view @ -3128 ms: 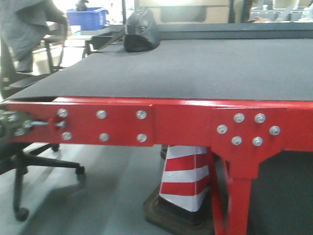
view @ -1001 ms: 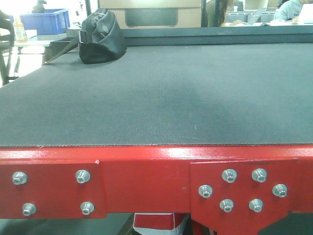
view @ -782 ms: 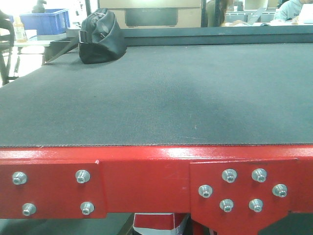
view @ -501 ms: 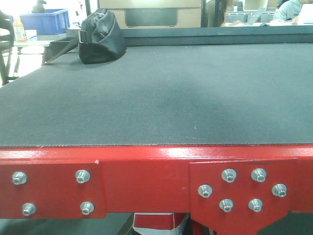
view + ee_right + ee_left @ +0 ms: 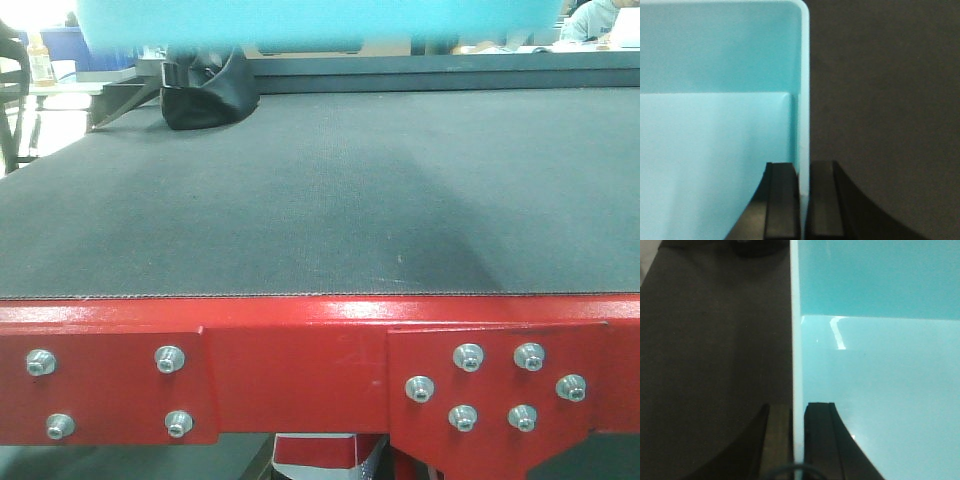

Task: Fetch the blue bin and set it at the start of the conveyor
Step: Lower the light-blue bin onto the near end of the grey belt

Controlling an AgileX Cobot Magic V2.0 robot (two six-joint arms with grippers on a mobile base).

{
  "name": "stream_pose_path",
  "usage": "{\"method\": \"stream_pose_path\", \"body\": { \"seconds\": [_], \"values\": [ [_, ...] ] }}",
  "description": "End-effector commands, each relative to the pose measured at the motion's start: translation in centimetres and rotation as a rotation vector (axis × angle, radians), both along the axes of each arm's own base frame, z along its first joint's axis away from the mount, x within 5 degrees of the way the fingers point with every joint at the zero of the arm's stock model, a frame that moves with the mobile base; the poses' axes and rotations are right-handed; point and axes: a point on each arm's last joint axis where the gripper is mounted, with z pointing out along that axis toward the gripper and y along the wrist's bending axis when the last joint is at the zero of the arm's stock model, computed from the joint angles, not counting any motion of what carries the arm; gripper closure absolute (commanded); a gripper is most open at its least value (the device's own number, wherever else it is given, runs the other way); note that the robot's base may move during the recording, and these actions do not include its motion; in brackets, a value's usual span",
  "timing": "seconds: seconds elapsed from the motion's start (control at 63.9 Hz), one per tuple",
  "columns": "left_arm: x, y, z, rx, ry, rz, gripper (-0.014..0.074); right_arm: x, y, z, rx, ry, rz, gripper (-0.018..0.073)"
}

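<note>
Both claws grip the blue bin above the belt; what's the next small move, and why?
Probably lower it straight down. The blue bin hangs above the conveyor start, left claw and right claw each pinching a side wall; the spot beneath looks bare, black bag farther back.

Front view faces conveyor start (image 5: 320,270); wrists overlook blue bin (image 5: 880,390).

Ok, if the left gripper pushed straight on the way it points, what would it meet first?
The blue bin itself: the left gripper is shut on its side wall, so it would likely slide further down that wall, inner finger toward the bin's floor. The black belt lies outside; depth unclear.
</note>
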Motion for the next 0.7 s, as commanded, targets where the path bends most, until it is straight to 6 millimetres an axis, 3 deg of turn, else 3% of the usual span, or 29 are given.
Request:
{"method": "stream_pose_path", "body": {
  "seconds": [0.0,0.282,0.688],
  "values": [
    [1.5,-0.8,-1.3,-0.043,-0.022,-0.025,0.0707,1.6,0.5,-1.6,0.021,-0.035,0.034,0.0713],
    [4.3,-2.0,-6.8,0.005,0.098,-0.021,0.0707,5.5,1.6,-9.0,-0.025,0.12,0.036,0.0713],
    [6.1,-3.0,-10.8,0.027,0.153,-0.039,0.0707,6.8,2.2,-11.1,-0.018,0.113,0.066,0.0713]
  ]
}}
